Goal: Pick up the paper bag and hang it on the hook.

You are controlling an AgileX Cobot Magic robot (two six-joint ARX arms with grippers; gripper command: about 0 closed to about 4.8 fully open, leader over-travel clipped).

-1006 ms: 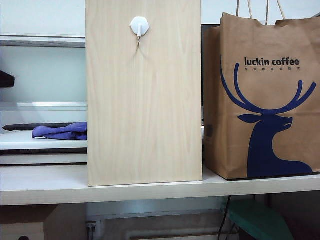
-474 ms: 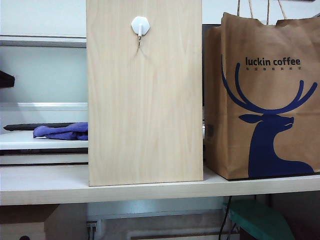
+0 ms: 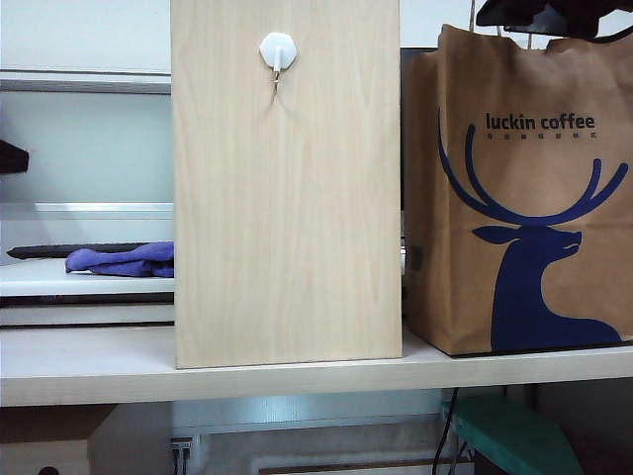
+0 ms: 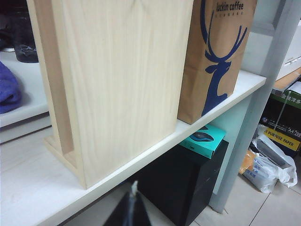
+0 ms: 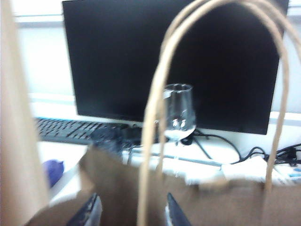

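The paper bag (image 3: pixel 519 198) stood upright at the right end of the pale shelf (image 3: pixel 119 366), its deer print and "luckin coffee" lettering facing out, just beside the light wooden board (image 3: pixel 287 198) and to the right of it, whether the two touched could not be told. High on that board sat the hook (image 3: pixel 277 54), white pad with the thin metal curl beneath, and nothing hung on it. Over the top of the bag, at the upper right of the exterior view, hung the dark shape of the right gripper (image 3: pixel 539 15), right above the bag's rim where the cord handles rise. From the right wrist view the twisted handles (image 5: pixel 160 117) arched up close before the camera, blurred, with a wine glass (image 5: pixel 178 113), a black monitor (image 5: pixel 178 61) and a keyboard (image 5: pixel 70 129) behind; the fingers themselves were partly open. The left gripper (image 4: pixel 129 212) sat low in front of the shelf's near edge, well apart from the bag, its dark tips pressed together on nothing. A purple cloth (image 3: pixel 119 260) lay on the ledge left of the board.
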